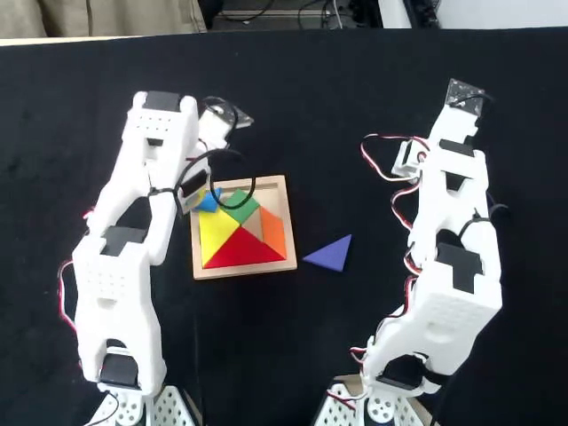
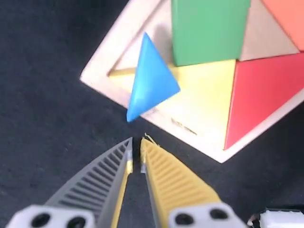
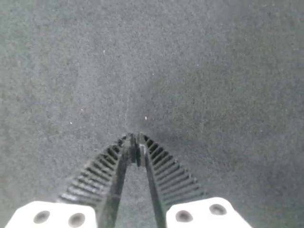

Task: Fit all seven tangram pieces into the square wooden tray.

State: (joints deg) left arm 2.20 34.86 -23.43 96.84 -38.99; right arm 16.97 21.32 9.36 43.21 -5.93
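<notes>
Blue triangle (image 2: 151,80) sits cocked on the wooden tray's (image 2: 107,66) corner rim, not seated. Purple triangle (image 1: 330,254) lies on the black cloth (image 3: 190,71) just beside the tray, on the right arm's side.

Expect both light, rigid and slick-painted — pinch across the slanted edges, not the faces.

Left gripper (image 2: 137,142) hangs near that corner, nearly closed, empty. Right gripper (image 3: 134,138) is closed on nothing, well apart from the tray.

From above, your left arm (image 1: 124,266) masks that corner — a seventh piece can't be made out.

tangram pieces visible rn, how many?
6: yellow, red, green and orange flat in the tray; blue tilted at its corner; purple on the table. One may be hidden.
</notes>
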